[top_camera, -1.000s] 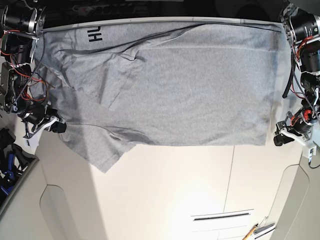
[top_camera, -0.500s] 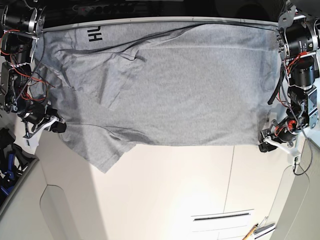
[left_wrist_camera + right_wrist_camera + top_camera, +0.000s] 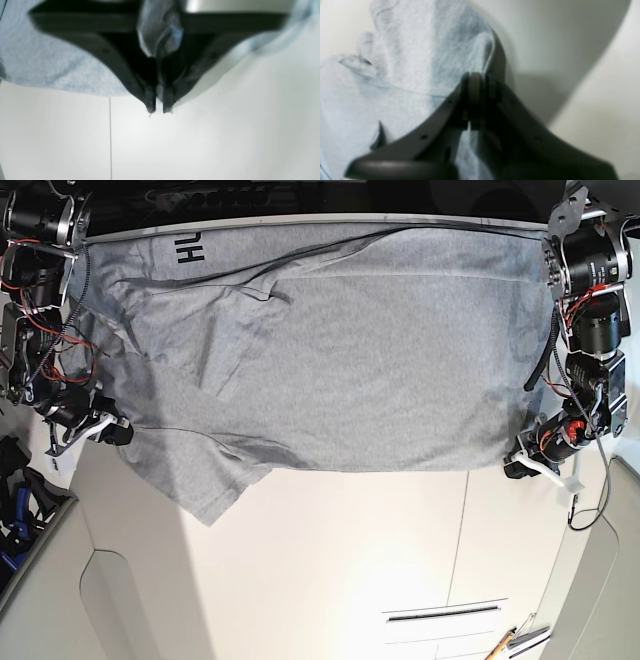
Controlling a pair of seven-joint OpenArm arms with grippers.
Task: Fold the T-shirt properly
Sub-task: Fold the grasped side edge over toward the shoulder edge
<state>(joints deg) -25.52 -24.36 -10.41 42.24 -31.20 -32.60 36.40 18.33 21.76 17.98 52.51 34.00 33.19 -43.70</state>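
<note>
On the white tabletop (image 3: 350,560), the grey T-shirt (image 3: 330,350) lies spread wide, black lettering at its far corner.

The left pincer (image 3: 518,465) is clamped on the shirt's near corner, cloth bunched between its black fingers (image 3: 150,100). The right pincer (image 3: 118,432) is closed on the shirt's opposite edge, fabric gathered at its tips and draped beside it.

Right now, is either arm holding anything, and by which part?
Both hold the T-shirt. The left gripper has its jaws shut on cloth at a bottom corner. The right gripper pinches its edge on the opposite side.
</note>
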